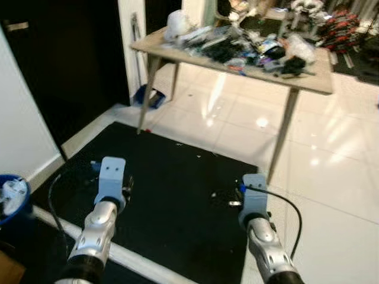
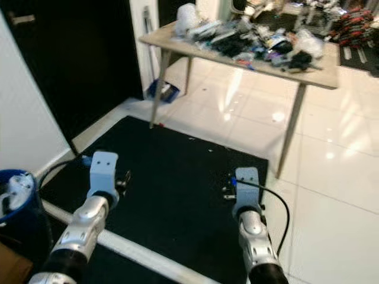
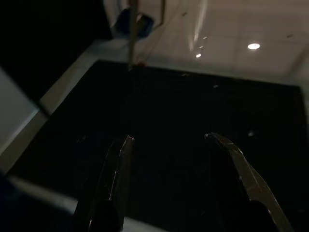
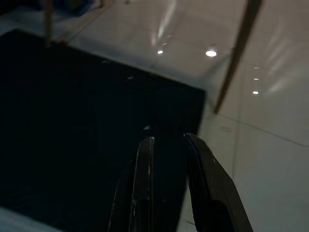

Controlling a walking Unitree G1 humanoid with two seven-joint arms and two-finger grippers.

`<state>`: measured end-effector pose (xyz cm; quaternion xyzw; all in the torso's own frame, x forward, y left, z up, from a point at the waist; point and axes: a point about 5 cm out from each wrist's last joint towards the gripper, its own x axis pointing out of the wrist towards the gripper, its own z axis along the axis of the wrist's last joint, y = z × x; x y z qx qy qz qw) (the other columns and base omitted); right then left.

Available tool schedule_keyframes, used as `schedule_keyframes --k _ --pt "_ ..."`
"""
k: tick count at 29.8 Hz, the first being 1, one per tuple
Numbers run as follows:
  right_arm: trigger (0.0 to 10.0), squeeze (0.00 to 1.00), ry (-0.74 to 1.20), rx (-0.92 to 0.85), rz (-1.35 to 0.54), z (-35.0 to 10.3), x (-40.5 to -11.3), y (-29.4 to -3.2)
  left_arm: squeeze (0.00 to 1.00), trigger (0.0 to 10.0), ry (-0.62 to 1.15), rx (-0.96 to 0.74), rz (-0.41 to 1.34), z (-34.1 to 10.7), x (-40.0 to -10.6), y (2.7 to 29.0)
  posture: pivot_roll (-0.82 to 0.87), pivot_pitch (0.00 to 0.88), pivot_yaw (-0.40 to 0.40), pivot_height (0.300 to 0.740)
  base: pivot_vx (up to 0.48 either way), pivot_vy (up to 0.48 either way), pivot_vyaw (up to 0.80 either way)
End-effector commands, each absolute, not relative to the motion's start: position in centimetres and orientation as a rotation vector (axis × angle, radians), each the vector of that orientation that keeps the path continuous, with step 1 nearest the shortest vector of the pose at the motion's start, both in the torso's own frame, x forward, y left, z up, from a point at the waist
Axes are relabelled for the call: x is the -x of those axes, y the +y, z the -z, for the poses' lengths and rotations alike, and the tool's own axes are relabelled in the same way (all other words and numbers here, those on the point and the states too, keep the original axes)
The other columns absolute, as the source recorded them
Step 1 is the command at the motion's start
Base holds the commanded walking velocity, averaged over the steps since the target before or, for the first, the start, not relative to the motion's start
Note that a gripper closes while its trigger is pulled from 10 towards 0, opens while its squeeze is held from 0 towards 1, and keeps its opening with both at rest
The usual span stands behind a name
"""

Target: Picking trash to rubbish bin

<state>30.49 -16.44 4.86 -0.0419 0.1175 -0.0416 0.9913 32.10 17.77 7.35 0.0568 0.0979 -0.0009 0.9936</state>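
Far left, upright blue rubbish bin [image 1: 13,204] holding white crumpled trash [image 1: 12,194], beside the left gripper [image 3: 170,145]. Fingers spread wide over a black mat [image 1: 177,195]. Right gripper [image 4: 166,145] narrowly parted, empty, at the mat's edge. Beyond, a table [image 1: 314,80] piled with clutter [image 1: 249,44], possibly more trash, well apart from both.

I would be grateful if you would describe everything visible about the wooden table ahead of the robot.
The table has a pale, wood-looking rectangular top on slim, splayed legs of the same colour, and it stands upright on glossy white floor tiles just beyond the black mat. Its top is heaped with clutter: dark items, white crumpled bags and coloured packets, too jumbled to name singly. A blue object lies on the floor behind its left legs.
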Motion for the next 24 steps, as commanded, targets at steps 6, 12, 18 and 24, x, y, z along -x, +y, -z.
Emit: schedule_keyframes --k 6,12,18,24 --pt "10.0 0.00 0.262 0.073 0.089 -4.38 -30.14 -16.26 0.00 10.0 0.212 -0.126 0.000 -6.91 -31.88 18.14 -0.02 0.066 0.000 0.740 0.000 0.000 -0.80" --pt "10.0 0.00 0.249 0.079 0.078 -4.54 -30.21 -16.15 0.00 10.0 0.209 -0.126 0.009 -6.98 -31.92 18.00 -0.02 0.066 0.001 0.740 0.000 0.000 -0.76" --pt "10.0 0.00 0.229 0.103 0.059 -4.77 -30.37 -15.78 0.00 10.0 0.194 -0.122 0.031 -7.20 -32.02 17.80 -0.02 0.065 0.002 0.740 0.087 0.000 -0.11" --pt "10.0 0.00 0.227 0.102 0.055 -4.83 -30.42 -15.68 0.00 10.0 0.190 -0.120 0.036 -7.32 -32.11 17.76 -0.02 0.064 0.002 0.740 0.342 0.000 0.00"
